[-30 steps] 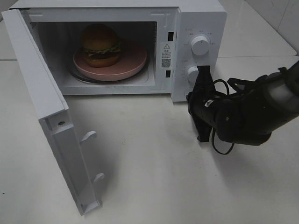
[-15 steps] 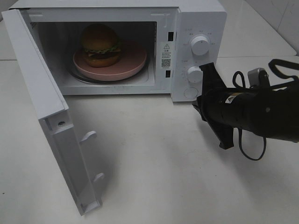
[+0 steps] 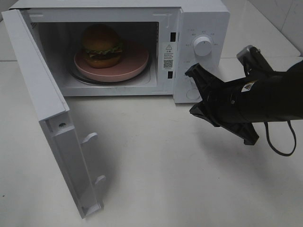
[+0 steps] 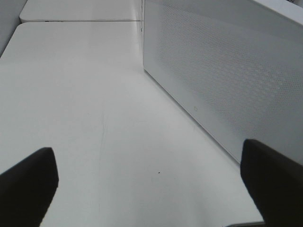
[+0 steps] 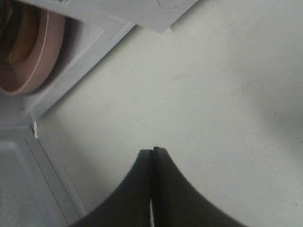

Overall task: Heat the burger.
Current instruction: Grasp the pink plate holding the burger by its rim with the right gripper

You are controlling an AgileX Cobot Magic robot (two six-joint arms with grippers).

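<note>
Since the earlier frames the right gripper (image 3: 194,109) has been rolled about its wrist, so that its black body is now laid slantwise across the lower control panel at centre right of the high view. Its fingers are seen pressed flat together, with nothing held. The left gripper (image 4: 147,165) is spread wide and empty, near the perforated outer face of the door (image 3: 35,85), which is swung open at the left of the frame.

The burger (image 3: 101,46) is seated on the pink plate (image 3: 135,64) inside the microwave (image 3: 203,19), at upper left. Loading is therefore judged done; shutting the door and setting a dial are judged to remain.

The bun is domed and glossy over ruffled lettuce and a dark patty. The plate is flat, round and matte. The casing is smooth white with a round upper knob (image 3: 203,46), and the table (image 3: 156,179) is pale and slick.
</note>
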